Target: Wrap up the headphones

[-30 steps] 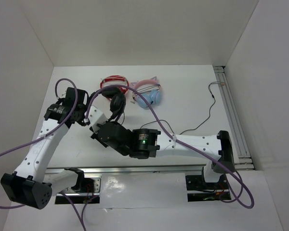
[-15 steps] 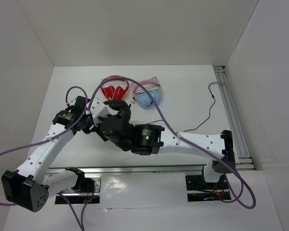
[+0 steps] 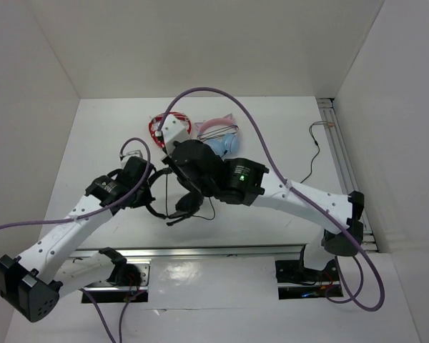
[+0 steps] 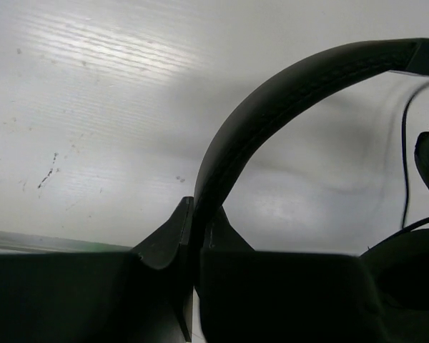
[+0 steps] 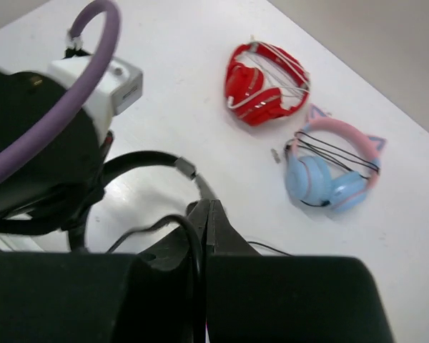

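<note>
Clamping the all-black padded over-ear headphones (image 3: 184,204) by the headband (image 4: 272,100), the left end effector (image 4: 191,218) anchors them; the right end effector (image 5: 204,214), pinching their thin black cable (image 5: 146,227), may tug it free

Top camera looking down from behind, wrist cameras close, all sharing the headphones (image 3: 187,204)

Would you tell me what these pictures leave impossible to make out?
Top view: the right arm covers half the red headphones.
Left wrist view: the black headphones run off the right edge, so most of them is unseen.
Right wrist view: the cable vanishes between the fingers of the right gripper.
</note>
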Controlling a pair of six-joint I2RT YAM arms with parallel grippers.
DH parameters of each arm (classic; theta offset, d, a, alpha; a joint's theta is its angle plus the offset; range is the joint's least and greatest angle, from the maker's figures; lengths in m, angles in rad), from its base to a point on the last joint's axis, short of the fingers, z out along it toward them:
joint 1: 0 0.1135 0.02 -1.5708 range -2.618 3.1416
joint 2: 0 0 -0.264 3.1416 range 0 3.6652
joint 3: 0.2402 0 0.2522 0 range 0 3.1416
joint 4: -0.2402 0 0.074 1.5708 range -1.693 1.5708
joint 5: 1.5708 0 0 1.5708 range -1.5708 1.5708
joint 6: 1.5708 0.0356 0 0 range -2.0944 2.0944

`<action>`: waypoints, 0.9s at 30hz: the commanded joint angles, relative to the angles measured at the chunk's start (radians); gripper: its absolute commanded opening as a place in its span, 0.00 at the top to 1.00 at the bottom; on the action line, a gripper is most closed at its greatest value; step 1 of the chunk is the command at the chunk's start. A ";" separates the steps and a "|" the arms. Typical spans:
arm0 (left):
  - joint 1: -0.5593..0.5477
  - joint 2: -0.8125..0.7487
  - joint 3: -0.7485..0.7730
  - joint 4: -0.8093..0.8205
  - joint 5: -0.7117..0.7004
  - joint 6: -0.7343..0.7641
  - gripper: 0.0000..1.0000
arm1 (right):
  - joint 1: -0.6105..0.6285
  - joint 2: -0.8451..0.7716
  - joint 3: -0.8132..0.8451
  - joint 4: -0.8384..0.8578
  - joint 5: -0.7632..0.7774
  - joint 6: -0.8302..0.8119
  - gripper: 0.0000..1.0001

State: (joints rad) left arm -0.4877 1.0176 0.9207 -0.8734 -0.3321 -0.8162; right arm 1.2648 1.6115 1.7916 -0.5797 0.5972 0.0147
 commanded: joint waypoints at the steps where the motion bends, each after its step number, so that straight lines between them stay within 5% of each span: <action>1: -0.072 -0.037 0.050 0.020 -0.013 0.083 1.00 | -0.027 -0.094 0.017 -0.084 0.062 -0.039 1.00; 13: -0.212 0.012 0.168 -0.096 0.007 0.245 1.00 | -0.258 -0.137 -0.081 -0.086 0.086 -0.119 1.00; 21: -0.212 -0.056 0.257 -0.144 0.122 0.322 1.00 | -0.421 -0.128 -0.138 0.044 -0.273 -0.150 1.00; 27: -0.212 -0.102 0.368 -0.154 0.306 0.393 1.00 | -0.432 -0.131 -0.280 0.194 -0.491 -0.139 1.00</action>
State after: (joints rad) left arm -0.6930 0.9546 1.2079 -1.0031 -0.1539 -0.4900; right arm 0.8398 1.5036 1.5494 -0.5358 0.2478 -0.1169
